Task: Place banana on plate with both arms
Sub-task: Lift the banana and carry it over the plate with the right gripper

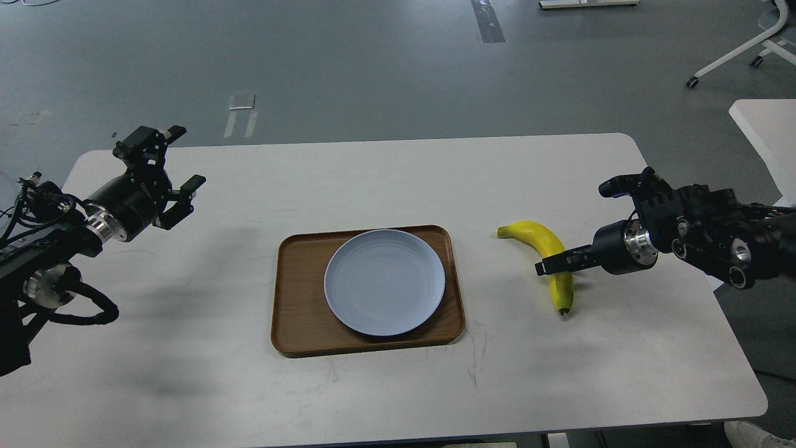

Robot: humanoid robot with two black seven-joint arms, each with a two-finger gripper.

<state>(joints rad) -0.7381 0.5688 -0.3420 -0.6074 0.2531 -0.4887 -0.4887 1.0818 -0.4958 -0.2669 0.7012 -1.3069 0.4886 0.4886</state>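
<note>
My right gripper (pixel 550 266) reached across the banana's (pixel 547 246) middle, though I couldn't tell if it pinched, so a loose hold risked dropping it short of the plate (pixel 384 281) leftward, while my spread left gripper (pixel 180 162) hung far off.

**Even overhead light, soft shadows on a pale table**

Bright, diffuse light falls from above on the white table (pixel 385 180), leaving no harsh glare. Faint grey shadows spread beneath the left arm (pixel 81 218) and the right arm (pixel 696 239); the banana (pixel 547 258) casts a thin one beside it. The plate (pixel 384 281) shows a mild sheen (its ridges just readable). Focus holds sharp at centre. The table's edges appear slightly bowed, possibly from a wide lens. The dark grippers lose detail.
</note>
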